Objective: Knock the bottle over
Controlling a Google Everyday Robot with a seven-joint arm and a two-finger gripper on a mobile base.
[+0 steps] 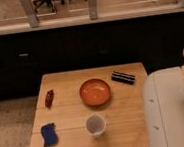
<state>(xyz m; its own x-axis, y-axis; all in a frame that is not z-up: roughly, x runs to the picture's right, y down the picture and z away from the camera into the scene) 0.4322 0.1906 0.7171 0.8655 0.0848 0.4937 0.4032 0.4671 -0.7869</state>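
Since it is the only thing standing upright, I take the pale bottle, low at centre on the table, as my target. It stands just below the bowl, apart from it, so it looks free to tip. My arm fills the right edge. The gripper is out of sight, so I cannot tell its state.

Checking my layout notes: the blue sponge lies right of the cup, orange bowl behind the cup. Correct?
No: the camera view shows the blue sponge left of the cup; the orange bowl is behind the cup. The gripper is out of view.
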